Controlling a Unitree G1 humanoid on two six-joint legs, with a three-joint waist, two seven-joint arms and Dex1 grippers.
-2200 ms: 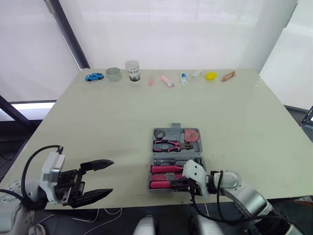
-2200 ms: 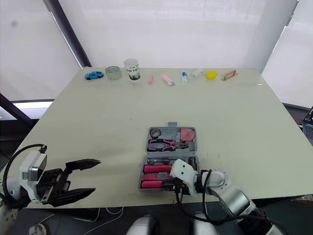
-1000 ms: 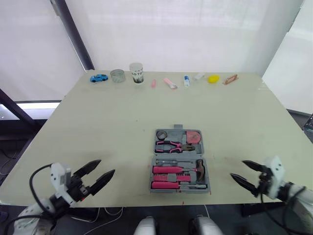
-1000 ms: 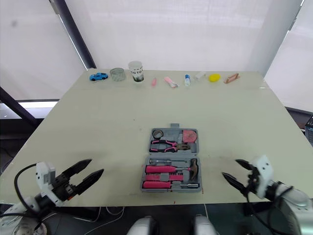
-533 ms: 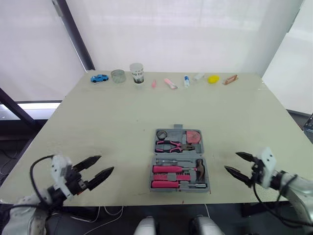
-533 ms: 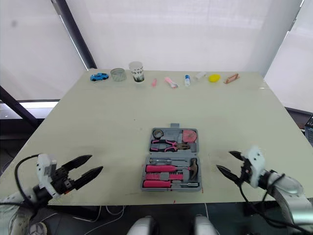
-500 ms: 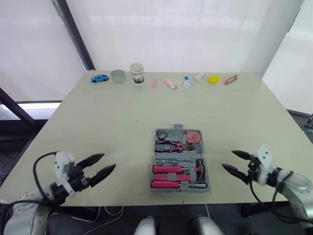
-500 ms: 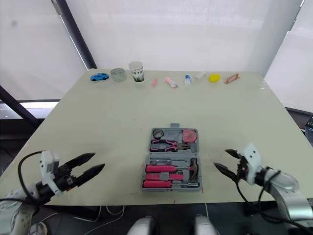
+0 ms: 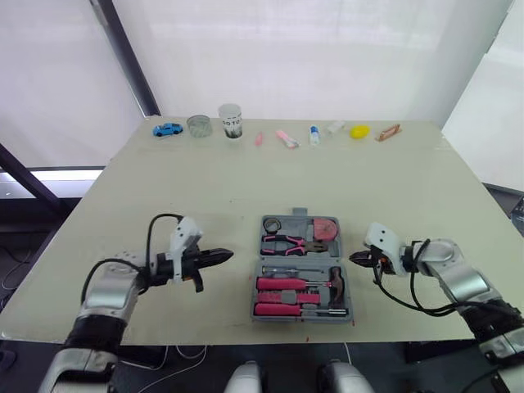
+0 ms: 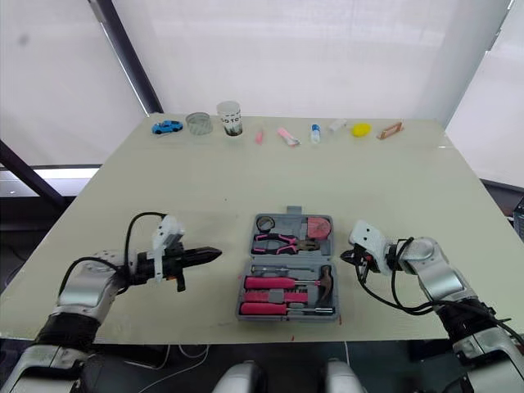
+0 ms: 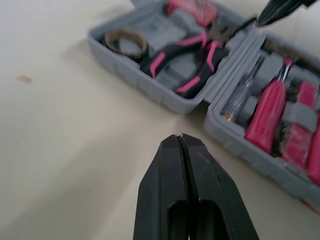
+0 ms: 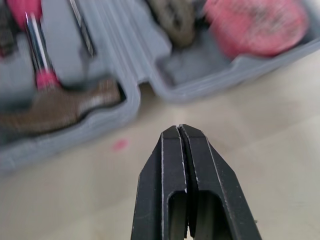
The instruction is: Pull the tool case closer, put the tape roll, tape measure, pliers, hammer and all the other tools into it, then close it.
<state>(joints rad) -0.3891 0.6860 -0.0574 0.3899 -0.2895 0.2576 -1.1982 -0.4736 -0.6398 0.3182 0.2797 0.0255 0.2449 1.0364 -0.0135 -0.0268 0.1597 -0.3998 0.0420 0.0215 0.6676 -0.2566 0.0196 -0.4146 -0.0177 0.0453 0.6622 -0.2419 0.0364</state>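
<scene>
Your tool case [image 9: 300, 266] lies open near the front edge of the desk [image 9: 246, 180], pliers [image 9: 291, 242] and hammer [image 9: 334, 282] inside. Your left gripper [image 9: 225, 255] and right gripper [image 9: 354, 258] flank it, fingers closed and empty.

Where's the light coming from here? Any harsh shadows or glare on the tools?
Left eye view: soft light comes through the white curtains behind the table, which is evenly lit, without glare; the tool case casts barely any shadow. Left wrist view: faint shade along the case's wall. Right wrist view: a small glint on the metal shaft of the hammer.
</scene>
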